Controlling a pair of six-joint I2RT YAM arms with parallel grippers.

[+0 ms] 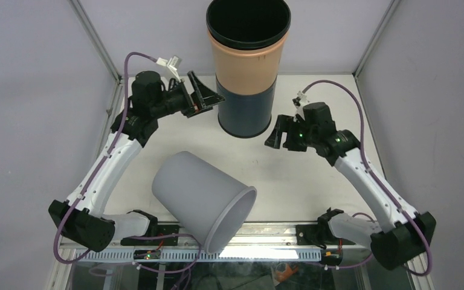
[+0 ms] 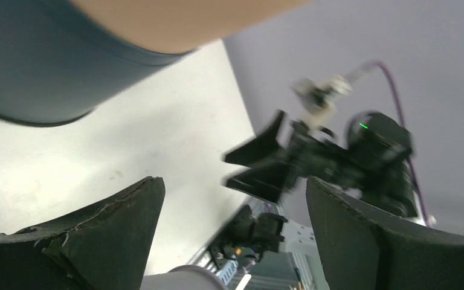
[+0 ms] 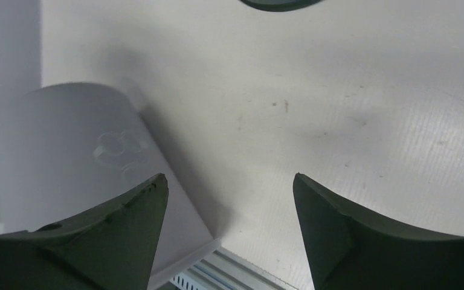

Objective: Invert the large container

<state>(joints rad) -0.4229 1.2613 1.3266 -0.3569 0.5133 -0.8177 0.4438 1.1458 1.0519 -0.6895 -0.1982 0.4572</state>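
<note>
The tall orange-and-blue container [image 1: 246, 72] stands upright, mouth up, on the table [image 1: 314, 181]. The left gripper [image 1: 204, 96] is just beside its lower left wall and the right gripper [image 1: 276, 134] near its lower right, both spread wide and empty. To flip it cleanly, both should probably press in at matching height, then rotate together, clear of the grey bucket [image 1: 202, 196] lying in front of it.
</note>
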